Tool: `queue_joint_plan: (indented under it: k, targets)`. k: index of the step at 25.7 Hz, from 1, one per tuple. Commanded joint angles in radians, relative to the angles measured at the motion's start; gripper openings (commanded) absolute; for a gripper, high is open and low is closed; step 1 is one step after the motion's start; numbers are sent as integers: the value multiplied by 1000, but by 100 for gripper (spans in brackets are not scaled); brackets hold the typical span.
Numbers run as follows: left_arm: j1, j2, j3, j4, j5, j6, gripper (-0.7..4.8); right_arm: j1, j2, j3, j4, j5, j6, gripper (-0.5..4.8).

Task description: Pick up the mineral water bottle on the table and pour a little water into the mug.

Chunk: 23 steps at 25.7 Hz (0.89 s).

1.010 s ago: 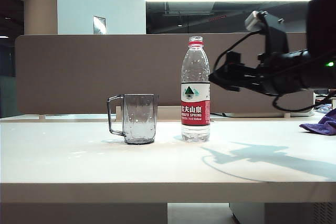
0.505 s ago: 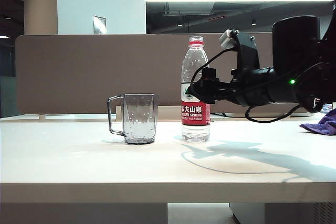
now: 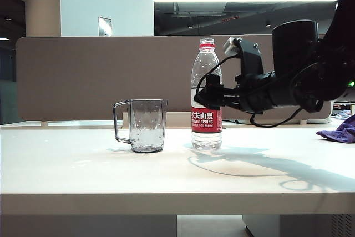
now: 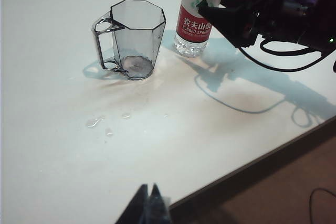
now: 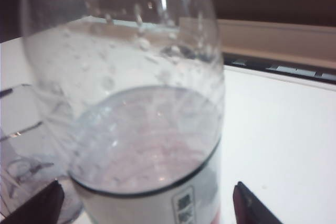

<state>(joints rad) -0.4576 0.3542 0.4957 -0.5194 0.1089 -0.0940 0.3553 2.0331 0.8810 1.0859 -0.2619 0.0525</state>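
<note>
The mineral water bottle [image 3: 206, 65] stands upright on the white table [image 3: 83, 176], just right of the smoky-grey mug [image 3: 147, 125]. My right gripper [image 3: 214, 99] reaches in from the right at label height. It is open, and its dark fingertips [image 5: 244, 200] stand apart on either side of the bottle [image 5: 131, 103], with a gap showing at each side. The left wrist view shows the mug [image 4: 136, 35], the bottle [image 4: 193, 24] and the right gripper [image 4: 210, 11] from farther off. My left gripper [image 4: 148, 191] hangs shut over the table's front edge, far from both.
A purple cloth [image 3: 341, 130] lies at the table's right edge. A few water drops [image 4: 100, 124] sit on the table [image 4: 157, 145] in front of the mug. A grey-brown divider panel [image 3: 83, 76] runs along the back.
My right arm has swung left and come down a little, bringing its open jaws from beside the bottle to around it. Bottle and mug have not moved.
</note>
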Motion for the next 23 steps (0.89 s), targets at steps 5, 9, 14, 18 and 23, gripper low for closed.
queue_joint_plan:
  k: [5,9,14,18,23]
  targets:
    - [-1,0,3,8,0,5,-5,15,53,53,10,19,53,441]
    - [-1,0,3,8,0,5,-5,24,69,85,6,28,52,441]
    - [-1,0,3,8,0,5,-5,30,78,111,-15,48,52,440]
    - [-1,0,3,8,0,5,-5,30,89,119,-20,61,52,424]
    - [-1,0,3,8,0,5,-5,30,90,119,-54,62,52,354]
